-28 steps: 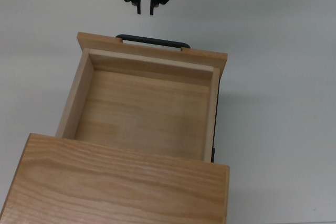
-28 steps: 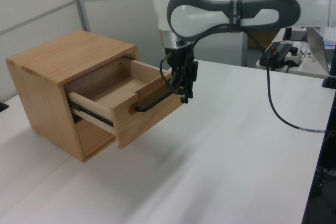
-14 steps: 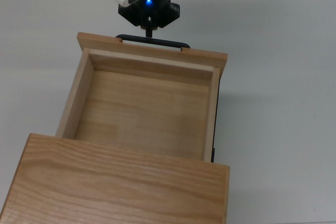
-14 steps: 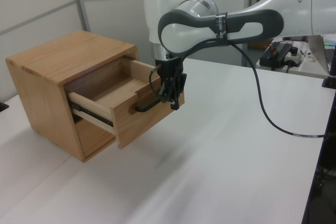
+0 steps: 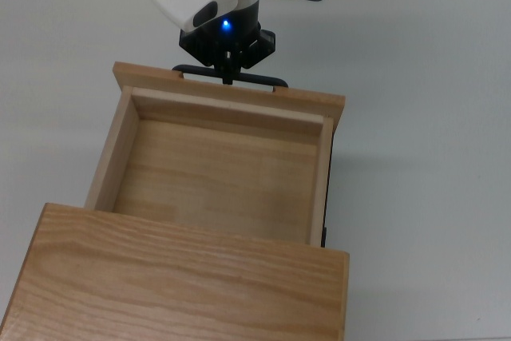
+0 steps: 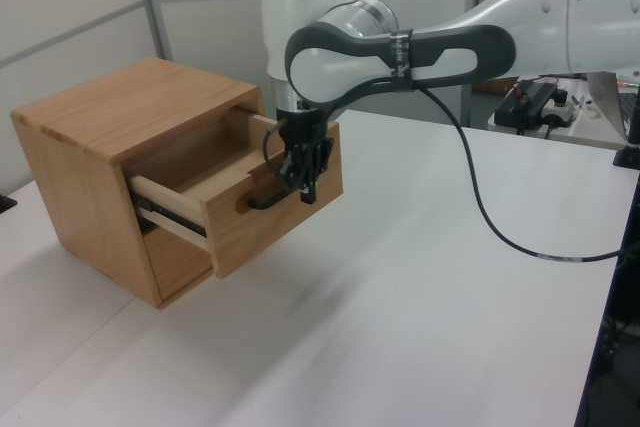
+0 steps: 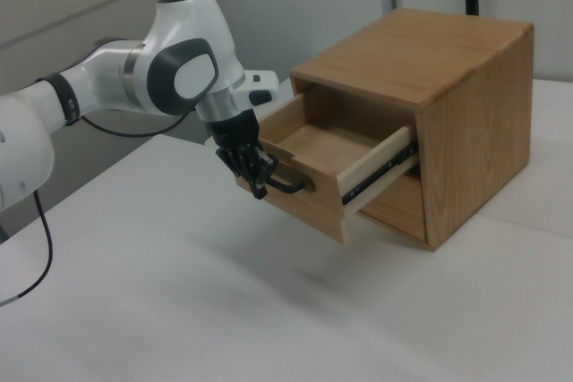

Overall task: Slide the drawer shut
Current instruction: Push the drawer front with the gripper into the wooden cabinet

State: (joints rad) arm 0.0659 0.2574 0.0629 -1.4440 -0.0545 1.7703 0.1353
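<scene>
Claw [image 5: 227, 79] sits at the black bar handle [image 6: 262, 201] on the drawer [image 5: 215, 167] front, about 12 o'clock of the drawer box in the top view; it's shut, not gripping the bar. Arm comes in from 12 o'clock, w/ a blue light showing on the wrist.

Drawer is pulled well out of the wooden cabinet [image 7: 466, 123], inside empty, slide rail [image 7: 380, 176] visible along its side in the right view. Cabinet stands on the white counter [image 6: 420, 287].

Progress, my read: contact w/ the front looks made, but nearly the whole travel is left. Drawer needs pushing toward 6 o'clock in the top view until the front panel meets the cabinet face.
</scene>
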